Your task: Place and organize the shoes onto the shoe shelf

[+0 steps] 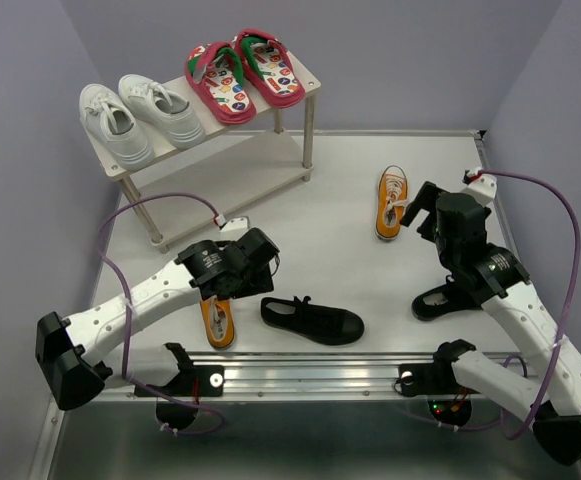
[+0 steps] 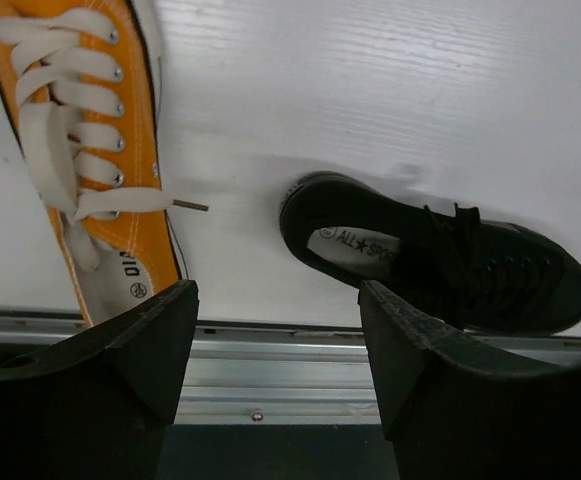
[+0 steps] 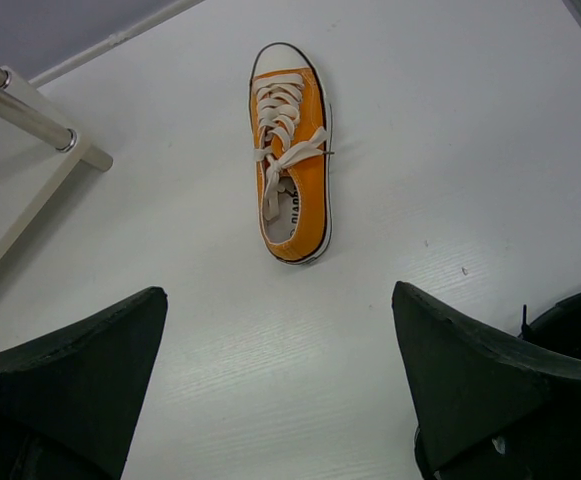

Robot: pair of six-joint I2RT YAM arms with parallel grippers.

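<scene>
The small shoe shelf (image 1: 240, 176) has 2 pale boards on thin metal legs. It stands on the white surface (image 1: 340, 255).

At the left end of the shelf's top board sit 2 white lace-up sneakers (image 1: 155, 105), side by side. At the right end of the same board lie 2 red flip-flops with green straps and colourful pictures inside (image 1: 220, 85), close together.

4 more shoes lie on the surface, off the shelf. 1 orange canvas sneaker with white laces (image 1: 392, 203) (image 3: 292, 195) lies to the right of the shelf, near its right legs. The second orange sneaker (image 1: 217, 322) (image 2: 85, 150) lies in front of the shelf, well apart from it. 1 black lace-up shoe (image 1: 312, 320) (image 2: 440, 265) lies on its sole in front of the shelf's right end, also well apart. The second black shoe (image 1: 438, 300) is far off to the right of the shelf, partly hidden under the right arm.

The left claw (image 2: 278, 335) hangs in front of the shelf, over the second orange sneaker. Its 2 black fingers are spread apart and pinch nothing.

The right claw (image 1: 418, 205) (image 3: 280, 350) hangs to the right of the shelf, past the first orange sneaker. Its fingers are spread wide and pinch nothing too.
</scene>
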